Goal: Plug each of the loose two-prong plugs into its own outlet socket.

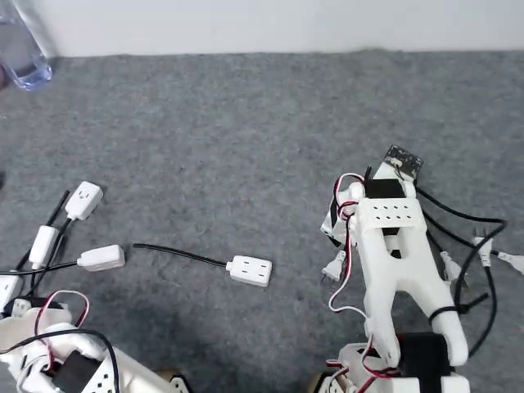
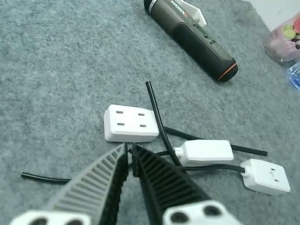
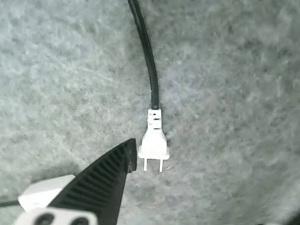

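A grey felt-like covering [image 1: 246,123] spreads over the whole desk. A white wall [image 1: 286,24] runs along the desk's far edge. A clear plastic bottle [image 1: 20,57] stands at the desk's far left corner, cut off by the frame. A dark cylindrical device [image 2: 192,33] with small buttons and an orange ring [image 2: 228,71] near one end lies flat on the desk, partly over a white piece [image 2: 199,16]. A clear container [image 2: 283,37] with coloured contents also sits on the desk.

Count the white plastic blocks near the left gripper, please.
3: a white slotted block ahead of the left gripper, a plain oblong block beside it, a second slotted block beyond. Others may be hidden.
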### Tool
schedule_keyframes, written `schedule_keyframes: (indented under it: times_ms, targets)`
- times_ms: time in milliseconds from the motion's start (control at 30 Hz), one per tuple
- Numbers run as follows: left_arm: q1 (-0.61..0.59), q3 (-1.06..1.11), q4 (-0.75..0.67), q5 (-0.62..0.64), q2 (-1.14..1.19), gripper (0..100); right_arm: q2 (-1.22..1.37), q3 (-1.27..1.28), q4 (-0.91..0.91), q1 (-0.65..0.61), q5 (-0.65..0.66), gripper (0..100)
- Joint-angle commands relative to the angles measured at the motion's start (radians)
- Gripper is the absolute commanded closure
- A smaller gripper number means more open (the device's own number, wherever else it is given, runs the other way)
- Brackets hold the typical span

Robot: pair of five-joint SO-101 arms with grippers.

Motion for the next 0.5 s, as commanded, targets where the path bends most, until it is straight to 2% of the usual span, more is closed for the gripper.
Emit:
schedule_keyframes:
  times_ms: [0, 100, 267, 467]
  targets:
    - [0.008, -0.005, 0.005, -0.009, -0.014, 99, -0.044, -0.026, 0.073, 0.044, 0.279, 34.3]
    - [0.006, -0.005, 0.005, -0.009, -0.014, 99, -0.038, -0.063, 0.185, 0.065, 0.499, 34.3]
    - [0.006, -0.005, 0.005, -0.009, -0.014, 99, 0.002, -0.138, 0.358, 0.226, 0.899, 34.4]
    - [0.006, -0.005, 0.005, -0.009, -0.014, 99, 0.087, -0.163, 0.438, 0.346, 1.154, 34.2]
